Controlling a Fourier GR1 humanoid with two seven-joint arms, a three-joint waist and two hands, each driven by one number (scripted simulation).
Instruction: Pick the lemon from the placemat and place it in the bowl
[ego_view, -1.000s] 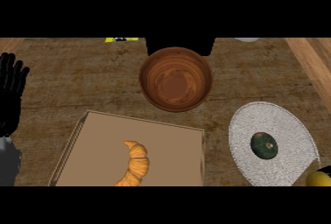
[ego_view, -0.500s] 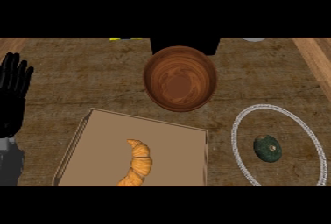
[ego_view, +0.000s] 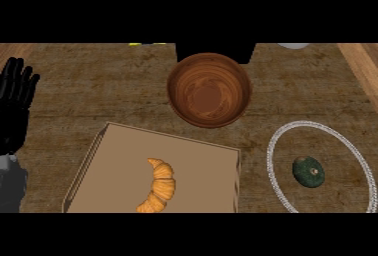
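The brown wooden bowl (ego_view: 210, 90) stands at the counter's far middle with nothing in it. At the right lies the round placemat (ego_view: 275, 150), showing only as a white ring. Inside the ring rests a dark green round fruit (ego_view: 308, 171). No lemon shows on the mat or anywhere else in the head view. My left hand (ego_view: 15, 107) rests open at the left edge, fingers up, well clear of the bowl. My right hand does not show.
A croissant (ego_view: 157, 186) lies on a tan cutting board (ego_view: 118, 155) at the front middle. A small yellow thing (ego_view: 136, 44) and a pale object (ego_view: 294, 46) peek in at the far edge. A lighter wood strip (ego_view: 362, 65) runs along the right.
The yellow object at the lower right corner a second ago has gone from view. The placemat's white weave now shows only as a ring. Bowl and green fruit sit slightly further right.
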